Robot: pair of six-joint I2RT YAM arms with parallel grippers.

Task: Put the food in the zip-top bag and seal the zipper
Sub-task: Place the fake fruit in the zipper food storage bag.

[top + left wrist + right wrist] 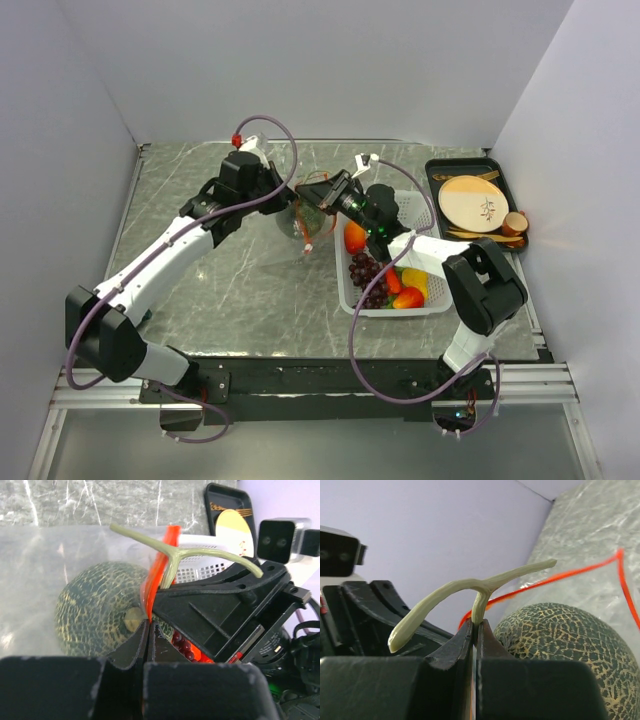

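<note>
Two robot arms meet over a grey marble-patterned table (240, 290), seen from above. Between them is a clear, crinkly zip-top plastic bag (40, 555) with a thin orange-red zipper strip (160, 565) along its mouth.

The left end effector (148, 630) has its fingers pressed together, pinching the zipper strip at the bag's mouth edge. The right end effector (475, 627) comes in from the opposite side, close against the left one. Its fingers are also pressed together, gripping the foot of a pale green T-shaped stem (470, 583). The stem belongs to a dark green round toy melon with a netted skin (95, 610). From the left wrist the melon shows hazily through the bag's plastic, just beside the zipper strip. Whether it is fully inside cannot be told.

To the right of the bag, a white perforated plastic basket (344, 290) holds the other food: an orange-red toy tomato (354, 237), a bunch of purple grapes (367, 277), a yellow piece (415, 281) and a red piece (407, 297).

Near the far right corner, a black tray (437, 195) carries a tan round wooden disc (473, 202), with a small brown cup (514, 222) at its right edge.
</note>
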